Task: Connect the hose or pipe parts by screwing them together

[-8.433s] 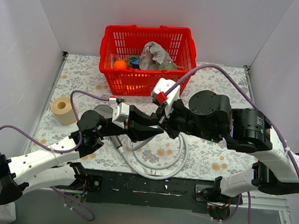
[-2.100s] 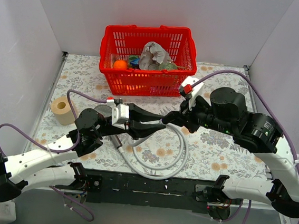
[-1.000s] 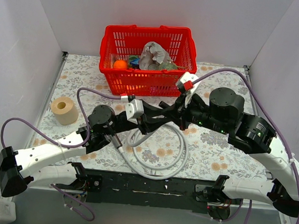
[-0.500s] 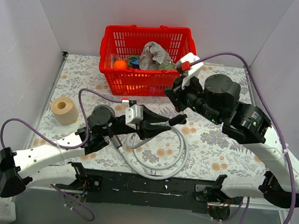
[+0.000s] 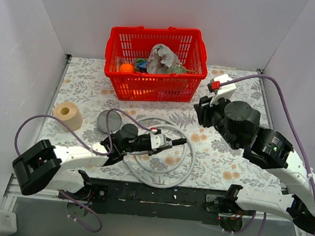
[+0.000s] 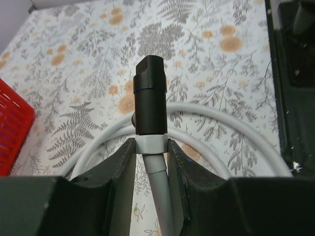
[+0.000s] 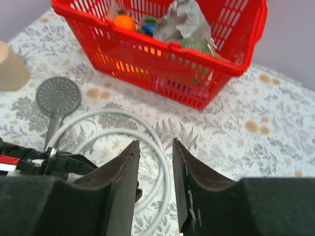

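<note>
- The left gripper point(image 6: 150, 143) is clamped on the hose point(image 6: 157, 196) just behind its dark end fitting point(image 6: 150, 93), low over the table point(image 7: 275, 123).
- The right gripper point(image 7: 155, 147) hovers with jaws apart and empty, well apart from the shower head point(image 7: 58, 96) lying flat.
- Likely key: steady the handle point(image 7: 52, 130), align the fitting squarely, and start the threads gently.

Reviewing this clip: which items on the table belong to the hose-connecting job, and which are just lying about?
Belongs to the job:
- shower head
- hose, its end clamped in the left tool

Just lying about:
- red basket of odds and ends
- paper roll
</note>
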Motion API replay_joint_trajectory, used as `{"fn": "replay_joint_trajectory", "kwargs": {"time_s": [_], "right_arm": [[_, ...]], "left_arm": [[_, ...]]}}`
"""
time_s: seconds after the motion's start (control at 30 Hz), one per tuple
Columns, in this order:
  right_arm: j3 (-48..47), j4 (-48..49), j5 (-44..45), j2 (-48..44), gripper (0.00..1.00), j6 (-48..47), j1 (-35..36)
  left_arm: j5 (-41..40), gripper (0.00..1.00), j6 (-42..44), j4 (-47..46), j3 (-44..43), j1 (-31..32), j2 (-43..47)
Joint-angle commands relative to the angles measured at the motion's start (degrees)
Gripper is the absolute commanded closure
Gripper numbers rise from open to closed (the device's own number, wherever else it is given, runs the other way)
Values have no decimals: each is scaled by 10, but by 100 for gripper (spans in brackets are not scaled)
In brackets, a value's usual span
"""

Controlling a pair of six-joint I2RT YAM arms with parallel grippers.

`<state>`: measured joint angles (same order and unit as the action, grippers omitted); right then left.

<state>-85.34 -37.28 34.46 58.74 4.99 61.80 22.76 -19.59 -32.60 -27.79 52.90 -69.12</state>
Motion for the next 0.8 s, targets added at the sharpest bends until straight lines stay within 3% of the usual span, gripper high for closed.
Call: {"fn": "replay_joint_trajectory", "kwargs": {"time_s": [0.0, 0.17, 0.37, 0.43, 0.5, 0.57, 0.6, 0.63, 0.67, 0.77], "right_arm": [[82, 12, 47, -49, 59, 76, -2], [191, 9, 50, -73, 54, 143, -2], [268, -3, 46, -72, 44, 213, -14], [279, -4, 39, -72, 40, 227, -19], [285, -9, 34, -72, 35, 236, -25], [283, -10, 22, -74, 32, 238, -33], [280, -10, 18, -75, 29, 239, -36], [277, -10, 13, -75, 28, 238, -43], [273, -10, 8, -77, 27, 236, -46], [254, -9, -20, -71, 22, 225, -61]], "left_arm": [[-16, 100, 89, -103, -5, -8, -59], [-10, 100, 134, -93, -15, -5, -133], [-51, 87, 112, -46, -39, 1, -174], [-55, 70, 105, -19, -45, 3, -173], [-54, 62, 98, -1, -55, 4, -161], [-52, 45, 77, 31, -64, 4, -145], [-46, 32, 73, 46, -79, 4, -125], [-27, 8, 60, 83, -86, 4, -113], [-20, 2, 45, 97, -93, 4, -100], [-13, 2, -9, 131, -111, 4, -45]]}}
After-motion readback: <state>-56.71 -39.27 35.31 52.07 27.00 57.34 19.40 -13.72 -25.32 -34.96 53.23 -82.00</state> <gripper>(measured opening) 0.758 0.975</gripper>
